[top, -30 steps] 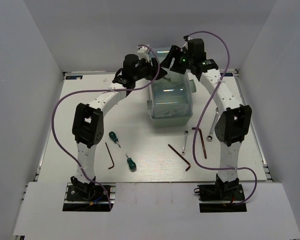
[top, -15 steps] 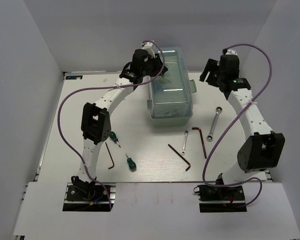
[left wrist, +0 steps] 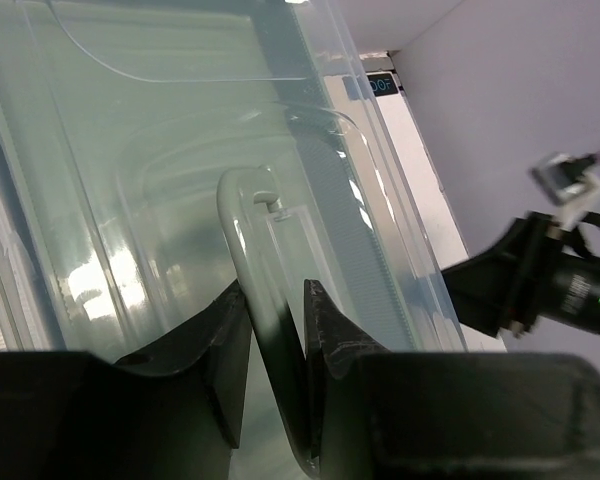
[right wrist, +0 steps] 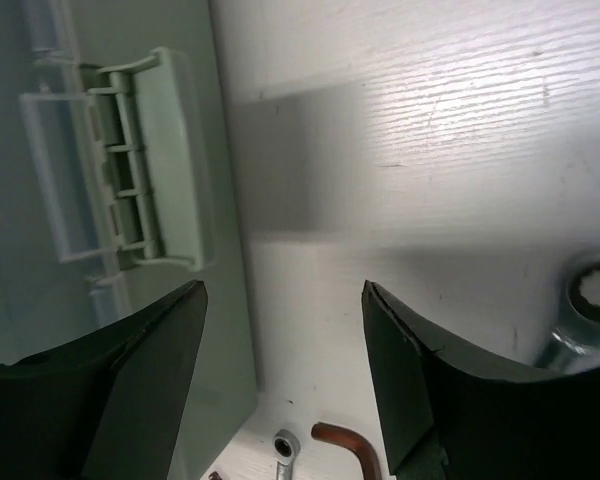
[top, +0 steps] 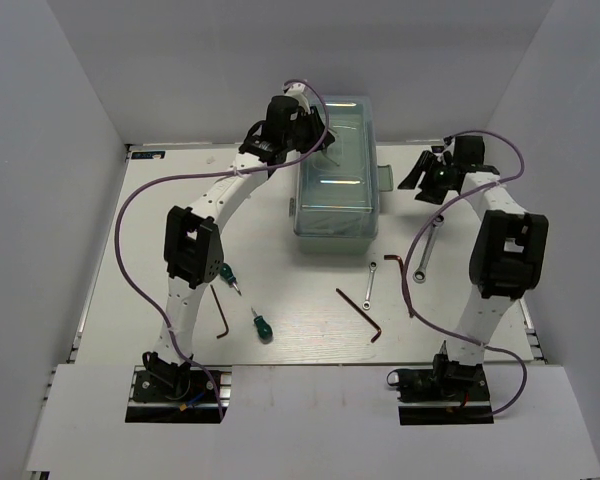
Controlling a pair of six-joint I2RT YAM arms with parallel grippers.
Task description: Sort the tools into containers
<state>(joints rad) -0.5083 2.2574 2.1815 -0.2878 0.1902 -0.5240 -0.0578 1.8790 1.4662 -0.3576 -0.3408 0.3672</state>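
The pale green toolbox (top: 335,205) with its clear lid down stands at the back middle of the table. My left gripper (top: 318,140) is over the lid, and in the left wrist view its jaws (left wrist: 275,320) are shut on the lid's pale handle (left wrist: 242,215). My right gripper (top: 427,182) hangs open just right of the toolbox's side latch (right wrist: 165,160), nothing between its fingers. Loose on the table lie two green-handled screwdrivers (top: 228,276) (top: 262,326), three hex keys (top: 220,313) (top: 360,313) (top: 405,283) and two silver wrenches (top: 370,282) (top: 428,245).
White walls close in the table at the back and both sides. In the right wrist view a wrench ring (right wrist: 595,300) lies by the right finger, and a small wrench end (right wrist: 285,445) and a hex key bend (right wrist: 345,440) lie below the jaws.
My right arm swung from above the toolbox out to the right and down beside its latch. My left gripper closed on the handle. The toolbox shifted slightly left.
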